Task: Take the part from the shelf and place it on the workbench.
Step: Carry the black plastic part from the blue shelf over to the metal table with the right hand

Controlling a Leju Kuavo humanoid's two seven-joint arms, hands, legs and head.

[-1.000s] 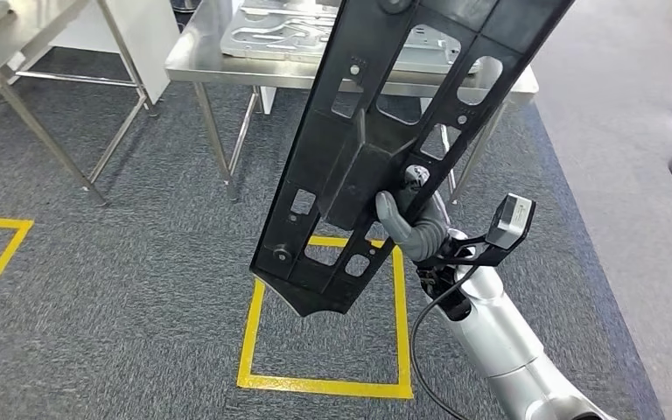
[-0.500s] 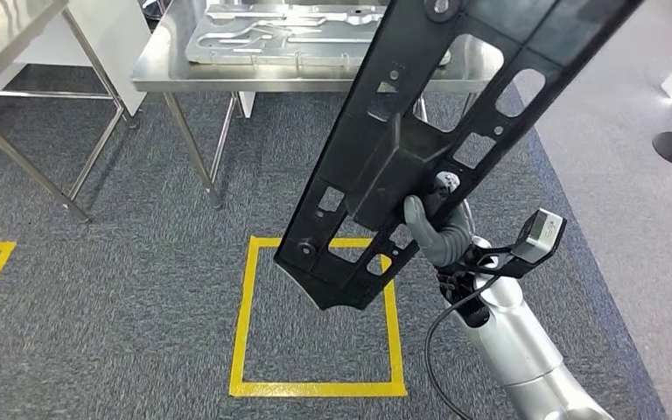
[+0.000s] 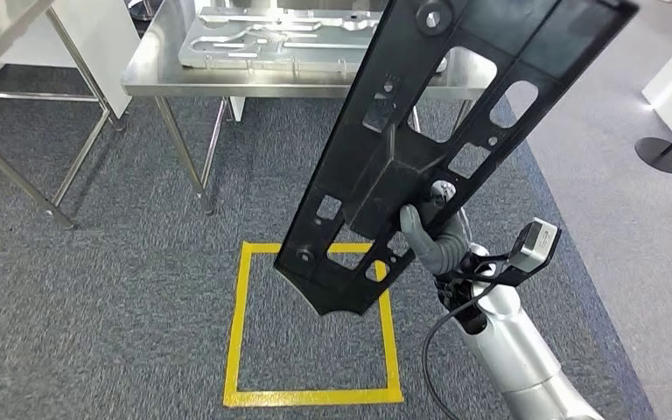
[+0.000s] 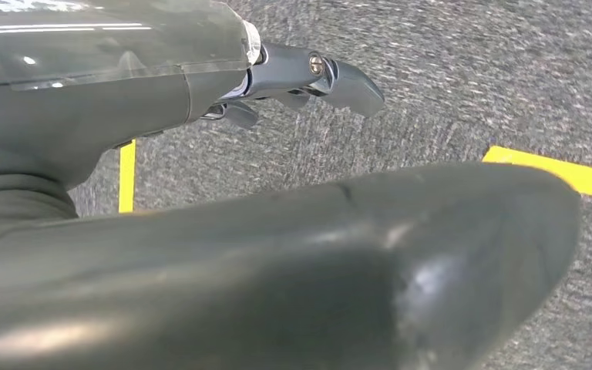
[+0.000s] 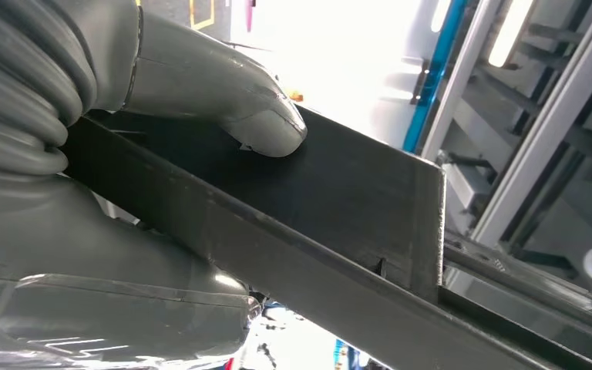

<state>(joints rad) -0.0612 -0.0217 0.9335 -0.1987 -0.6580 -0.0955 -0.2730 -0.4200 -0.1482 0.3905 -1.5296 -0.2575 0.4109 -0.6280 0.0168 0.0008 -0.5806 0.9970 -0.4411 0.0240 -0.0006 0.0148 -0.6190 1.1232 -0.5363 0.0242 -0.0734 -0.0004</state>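
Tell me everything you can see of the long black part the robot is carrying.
The black part is a long, flat, matte panel, plastic by its look, with raised ribs, a boxy central bulge, and rectangular and oval cutouts. It is held steeply tilted, its pointed lower end over the carpet. The right hand grips its lower edge, thumb pressed on its face.

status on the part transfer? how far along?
Done: the pick; the right robot hand grips the black part, carried tilted above the carpet. In hand: the carry, with the steel workbench ahead. Left: setting the part down there, beside the metal plate. Left robot hand holds nothing.
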